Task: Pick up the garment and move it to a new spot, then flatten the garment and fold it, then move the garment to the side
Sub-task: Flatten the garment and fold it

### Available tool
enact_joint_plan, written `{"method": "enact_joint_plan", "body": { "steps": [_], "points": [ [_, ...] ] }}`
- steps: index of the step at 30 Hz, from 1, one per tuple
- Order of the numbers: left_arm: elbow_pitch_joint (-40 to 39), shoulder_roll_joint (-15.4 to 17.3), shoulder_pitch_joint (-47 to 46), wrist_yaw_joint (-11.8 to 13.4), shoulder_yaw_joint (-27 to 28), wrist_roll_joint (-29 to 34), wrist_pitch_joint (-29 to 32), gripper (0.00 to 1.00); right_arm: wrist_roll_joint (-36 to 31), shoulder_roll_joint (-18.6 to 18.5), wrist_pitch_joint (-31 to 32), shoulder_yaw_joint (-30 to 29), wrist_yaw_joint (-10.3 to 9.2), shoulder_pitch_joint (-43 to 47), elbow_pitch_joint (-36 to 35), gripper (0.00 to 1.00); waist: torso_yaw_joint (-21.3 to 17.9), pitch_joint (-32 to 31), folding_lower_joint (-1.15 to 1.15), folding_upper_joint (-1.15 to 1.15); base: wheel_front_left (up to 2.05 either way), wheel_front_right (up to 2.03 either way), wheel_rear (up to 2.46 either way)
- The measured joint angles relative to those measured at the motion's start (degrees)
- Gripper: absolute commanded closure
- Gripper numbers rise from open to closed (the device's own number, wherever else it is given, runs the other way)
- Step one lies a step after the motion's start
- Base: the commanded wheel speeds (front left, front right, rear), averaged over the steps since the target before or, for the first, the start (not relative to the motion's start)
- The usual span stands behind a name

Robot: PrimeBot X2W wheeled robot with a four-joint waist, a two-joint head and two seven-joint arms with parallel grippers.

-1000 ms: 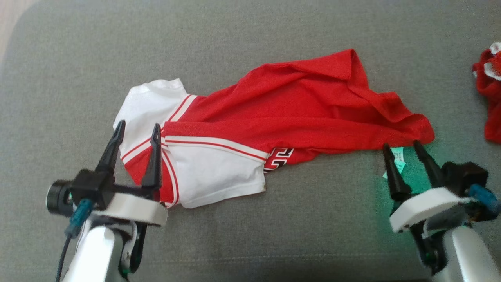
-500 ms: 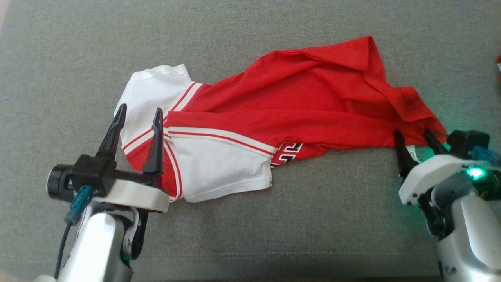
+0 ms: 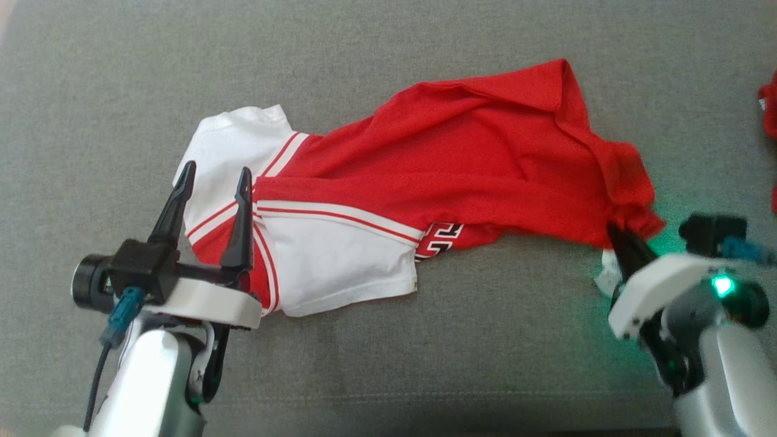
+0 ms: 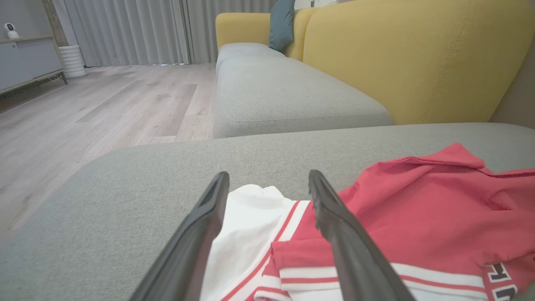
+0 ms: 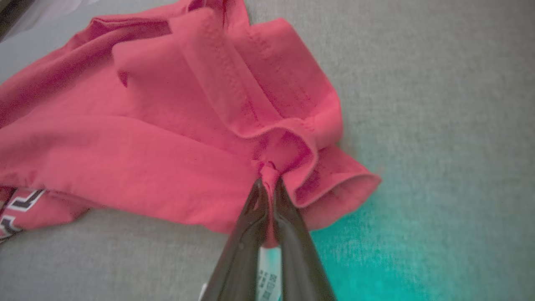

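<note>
My right hand (image 5: 267, 183) sits at 4 o'clock in the head view, fingers pressed together, pinching a bunched red hem corner of the garment (image 3: 425, 176), with a white label (image 5: 267, 274) between them. My left hand (image 3: 216, 169), at 8 o'clock, is spread above the white sleeve end, fingers pointing to 12. The garment lies on the grey sofa cushion (image 3: 425, 364), long axis running 8 to 2 o'clock, white end toward 8

Shows long dark tapered fingers (image 3: 173, 206), white wrist shells (image 3: 206, 306), silver forearms (image 3: 149, 382), a blue-plugged cable (image 3: 94, 394), a green lamp (image 3: 722, 285).
</note>
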Motion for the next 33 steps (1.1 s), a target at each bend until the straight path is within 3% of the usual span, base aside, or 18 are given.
{"method": "enact_joint_plan", "body": {
  "steps": [10,16,17,18,33],
  "points": [
    [0.46,0.01,1.44,0.09,0.03,-0.46,-0.25,0.00,0.45,3.57,3.99,-3.14,0.00,16.13,-10.54,1.00,-0.71,-3.60,0.00,0.00,0.00,0.00,0.00],
    [0.47,0.22,2.52,0.18,-0.03,-0.58,-0.25,0.00,1.35,4.11,4.76,-3.01,0.00,20.37,-12.87,1.00,-1.00,-4.87,0.00,0.00,0.00,0.00,0.00],
    [0.46,0.24,2.71,0.27,-0.04,-0.58,-0.25,0.00,1.74,4.11,4.31,-2.89,0.00,20.57,-13.01,0.60,-1.02,-4.97,0.00,0.00,0.00,0.00,0.00],
    [0.46,0.24,2.71,0.27,-0.04,-0.58,-0.25,0.00,1.74,4.11,4.31,-2.89,0.00,20.57,-13.01,0.00,-1.02,-4.97,0.00,0.00,0.00,0.00,0.00],
    [0.08,0.83,4.88,1.96,-0.07,-1.42,0.66,0.00,-4.02,3.38,-16.94,0.51,0.00,15.18,-21.65,0.00,-1.09,-7.03,0.00,0.00,0.00,0.00,0.00]
  ]
}}
